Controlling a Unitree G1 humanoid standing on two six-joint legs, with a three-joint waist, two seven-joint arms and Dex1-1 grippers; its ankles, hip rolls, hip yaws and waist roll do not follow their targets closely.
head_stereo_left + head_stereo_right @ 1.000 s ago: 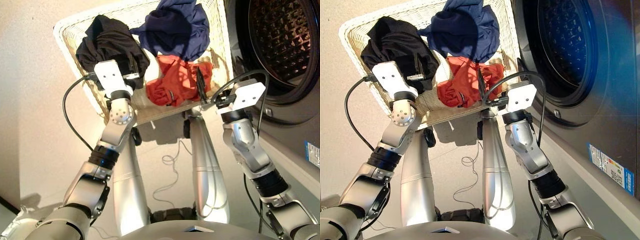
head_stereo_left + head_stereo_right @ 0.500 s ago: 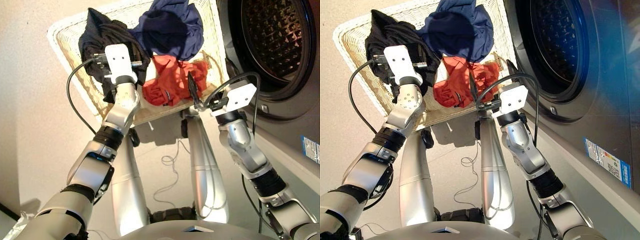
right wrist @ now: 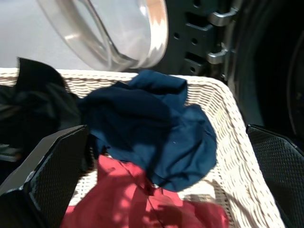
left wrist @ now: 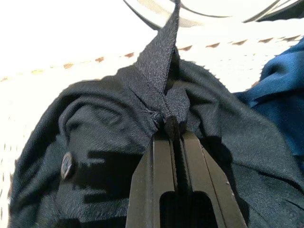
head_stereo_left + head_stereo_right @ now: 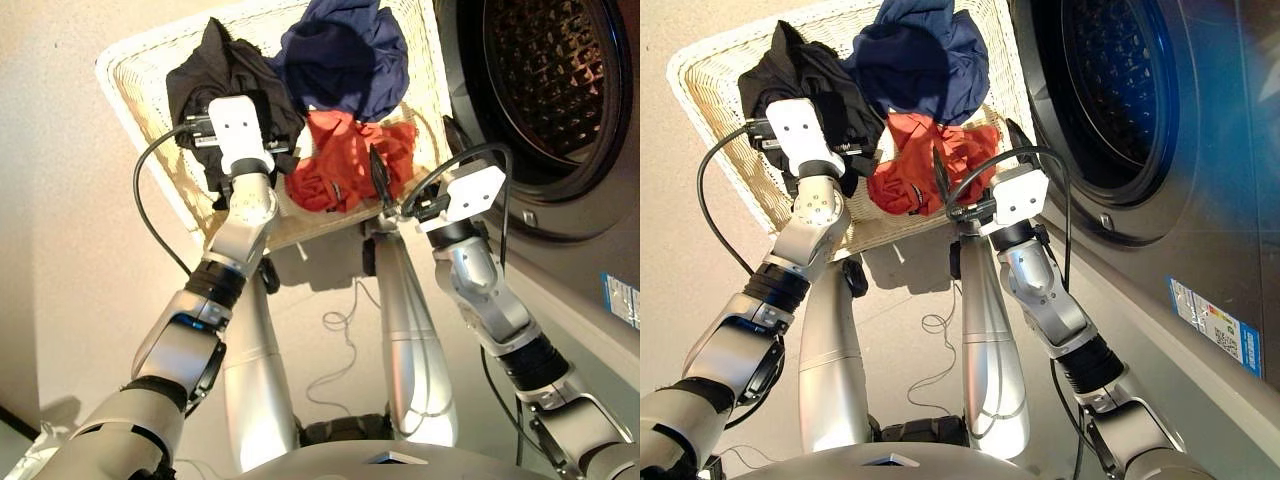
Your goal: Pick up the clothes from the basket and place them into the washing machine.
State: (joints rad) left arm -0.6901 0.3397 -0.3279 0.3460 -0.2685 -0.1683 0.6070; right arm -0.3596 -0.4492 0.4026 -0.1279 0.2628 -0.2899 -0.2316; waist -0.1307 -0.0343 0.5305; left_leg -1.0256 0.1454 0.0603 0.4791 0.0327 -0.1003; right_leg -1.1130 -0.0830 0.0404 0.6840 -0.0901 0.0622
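Our left gripper (image 4: 173, 137) is pinched tight on a fold of the black garment (image 5: 225, 85), which sits bunched at the left end of the basket (image 5: 135, 75). Our right gripper (image 3: 161, 180) hangs wide open and empty over the red garment (image 5: 345, 160), the navy one (image 5: 345, 55) beyond it. We judge this the first pick; next comes lifting and swinging right to the washing machine (image 5: 560, 90), whose door looks open. The navy cloth may snag.
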